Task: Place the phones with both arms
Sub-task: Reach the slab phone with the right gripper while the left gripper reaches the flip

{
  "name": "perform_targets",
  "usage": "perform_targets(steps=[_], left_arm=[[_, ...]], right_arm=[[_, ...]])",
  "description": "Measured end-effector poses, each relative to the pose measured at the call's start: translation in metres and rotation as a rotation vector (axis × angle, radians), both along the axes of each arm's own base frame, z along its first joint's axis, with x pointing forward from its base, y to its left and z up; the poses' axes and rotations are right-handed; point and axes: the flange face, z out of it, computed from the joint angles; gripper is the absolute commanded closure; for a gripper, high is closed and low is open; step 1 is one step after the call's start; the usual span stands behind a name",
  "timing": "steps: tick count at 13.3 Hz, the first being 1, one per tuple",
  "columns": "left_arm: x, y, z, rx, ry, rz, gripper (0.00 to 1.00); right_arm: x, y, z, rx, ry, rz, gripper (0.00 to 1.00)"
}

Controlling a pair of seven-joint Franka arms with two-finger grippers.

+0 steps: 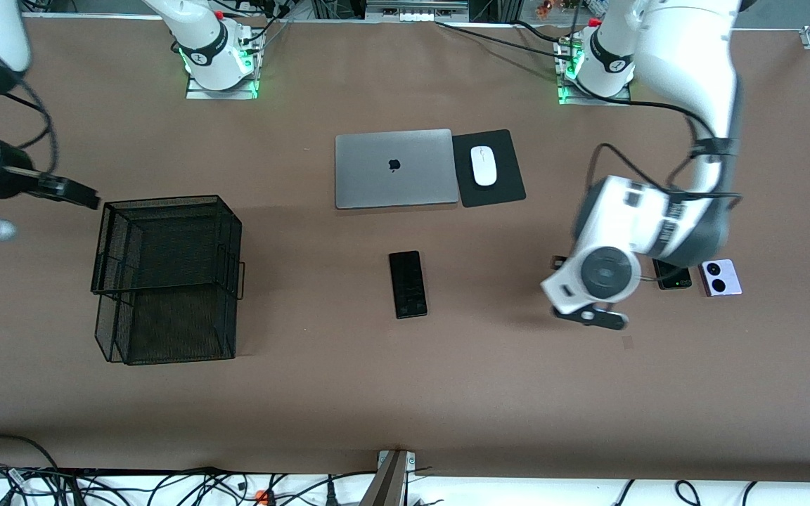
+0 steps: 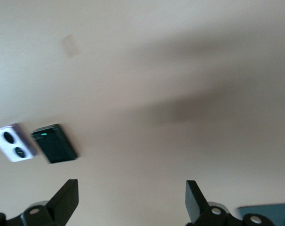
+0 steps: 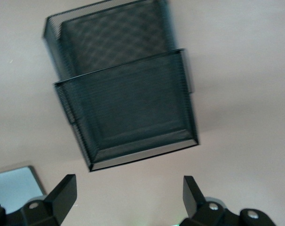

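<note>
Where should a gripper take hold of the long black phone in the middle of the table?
Across its two long edges, near the middle, coming straight down from above. The long black phone lies flat on the table with nothing touching it, and its narrow width suits the fingers.

long black phone [image 1: 408, 284] flat mid-table, small black phone [image 1: 673, 275] just beside lilac-white phone [image 1: 720, 277]

Left gripper [image 2: 132, 200] over bare brown table [image 2: 180, 70], fingers [image 2: 65, 197] spread wide, nothing between them. Small black phone [image 2: 54, 143] flat on table, green mark at one end. Lilac-white phone [image 2: 11, 142] just beside small black phone, two black circles showing.
</note>
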Motion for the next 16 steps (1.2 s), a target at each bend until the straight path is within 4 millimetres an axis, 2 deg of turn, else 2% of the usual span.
perform_targets(steps=[2, 4, 6, 9, 11, 12, 14, 16], left_arm=[[0.004, 0.052, -0.002, -0.028, 0.018, -0.010, 0.00], [0.003, 0.093, -0.008, -0.054, -0.034, 0.007, 0.00], [-0.006, 0.135, -0.020, -0.081, -0.117, 0.037, 0.00], [-0.029, 0.186, -0.044, -0.112, -0.216, 0.075, 0.00], [-0.043, 0.208, -0.062, -0.125, -0.267, 0.095, 0.00], [-0.050, 0.220, -0.072, -0.131, -0.292, 0.108, 0.00], [-0.063, 0.242, -0.087, -0.138, -0.337, 0.136, 0.00], [-0.074, 0.255, -0.098, -0.158, -0.380, 0.192, 0.00]], right_arm=[[0.008, 0.062, -0.023, 0.006, -0.009, 0.092, 0.00], [0.015, 0.120, -0.047, 0.050, -0.036, 0.149, 0.00], [0.016, 0.170, -0.068, 0.080, -0.064, 0.165, 0.00], [0.001, 0.260, -0.113, 0.088, -0.072, 0.259, 0.00], [-0.019, 0.328, -0.160, 0.089, -0.074, 0.325, 0.00], [-0.026, 0.352, -0.183, 0.090, -0.081, 0.332, 0.00], [-0.028, 0.379, -0.218, 0.105, -0.119, 0.340, 0.00], [-0.019, 0.385, -0.236, 0.127, -0.173, 0.336, 0.00]])
